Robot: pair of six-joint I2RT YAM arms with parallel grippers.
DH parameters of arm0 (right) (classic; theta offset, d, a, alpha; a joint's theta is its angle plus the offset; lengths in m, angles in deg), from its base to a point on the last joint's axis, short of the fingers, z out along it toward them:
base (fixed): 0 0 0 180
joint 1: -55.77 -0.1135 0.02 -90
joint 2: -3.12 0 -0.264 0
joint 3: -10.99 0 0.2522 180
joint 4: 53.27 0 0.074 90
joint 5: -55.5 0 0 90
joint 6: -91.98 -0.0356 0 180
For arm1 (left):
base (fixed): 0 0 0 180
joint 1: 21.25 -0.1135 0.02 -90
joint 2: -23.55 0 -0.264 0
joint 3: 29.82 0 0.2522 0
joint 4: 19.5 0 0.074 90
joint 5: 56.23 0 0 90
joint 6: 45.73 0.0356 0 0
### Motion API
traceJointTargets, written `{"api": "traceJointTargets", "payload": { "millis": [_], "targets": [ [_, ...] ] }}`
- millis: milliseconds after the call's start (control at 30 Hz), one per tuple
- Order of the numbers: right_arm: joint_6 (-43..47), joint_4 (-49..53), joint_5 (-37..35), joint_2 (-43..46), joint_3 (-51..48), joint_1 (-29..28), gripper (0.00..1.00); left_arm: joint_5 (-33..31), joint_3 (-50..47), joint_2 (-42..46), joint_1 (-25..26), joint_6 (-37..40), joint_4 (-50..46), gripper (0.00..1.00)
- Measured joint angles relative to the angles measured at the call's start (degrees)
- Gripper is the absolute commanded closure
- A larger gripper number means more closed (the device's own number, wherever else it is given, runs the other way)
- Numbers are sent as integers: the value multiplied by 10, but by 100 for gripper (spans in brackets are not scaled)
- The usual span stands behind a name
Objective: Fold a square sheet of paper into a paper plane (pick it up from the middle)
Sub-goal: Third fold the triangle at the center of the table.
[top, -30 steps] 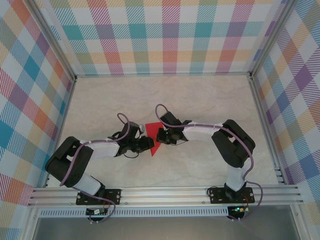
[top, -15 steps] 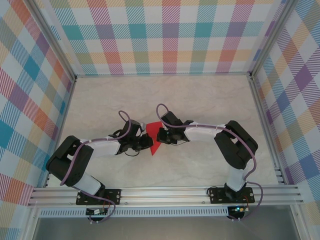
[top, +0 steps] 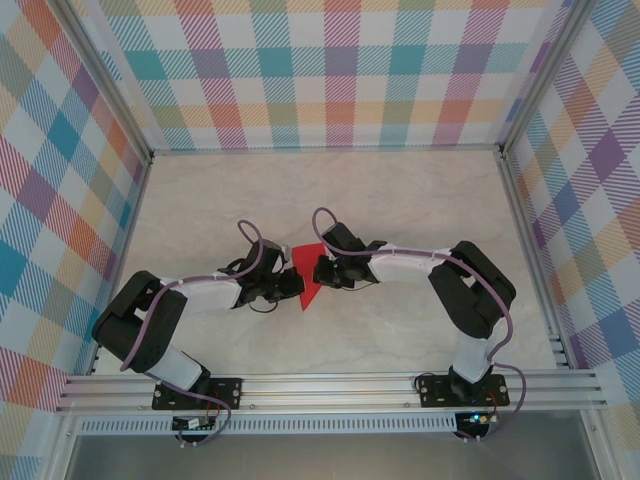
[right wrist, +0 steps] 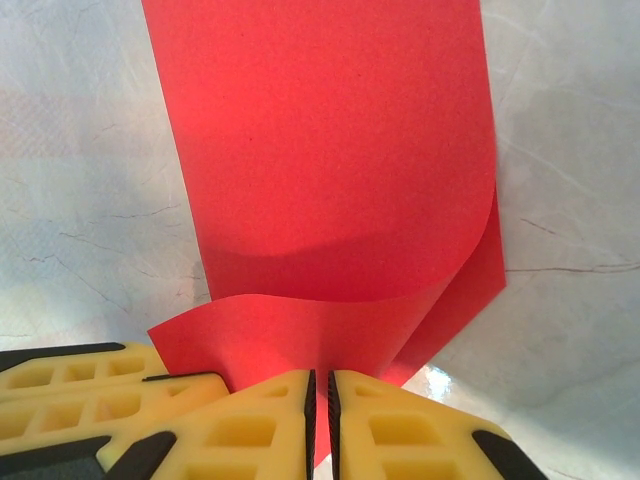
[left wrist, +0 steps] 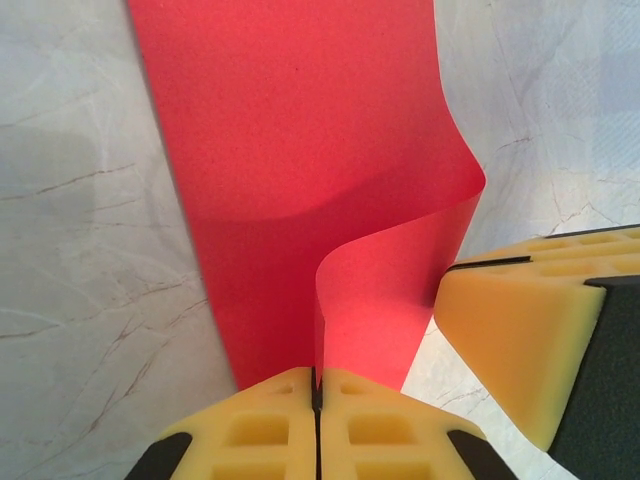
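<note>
We note the red paper (top: 308, 290) lies smooth, one edge curling upward; left gripper (left wrist: 316, 385) pinches that lifted part, right gripper is slightly open at it.

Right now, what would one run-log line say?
left fingers: shut on red paper | right fingers: part open at red paper | red paper: curled

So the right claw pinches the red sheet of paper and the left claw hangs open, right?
No. The left claw is shut on the red sheet of paper; the left wrist view shows it. The right claw does not pinch it.
</note>
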Motion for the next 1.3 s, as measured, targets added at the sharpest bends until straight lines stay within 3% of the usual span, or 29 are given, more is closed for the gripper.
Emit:
{"api": "traceJointTargets", "payload": {
  "millis": [933, 1300],
  "targets": [
    [0, -2, 7, 0, 0, 0, 87, -14, 12, -26, 0, 7, -6, 95],
    [-1, -54, 73, 0, -30, 0, 93, -15, 19, -32, 0, 15, -15, 96]
  ]
}}
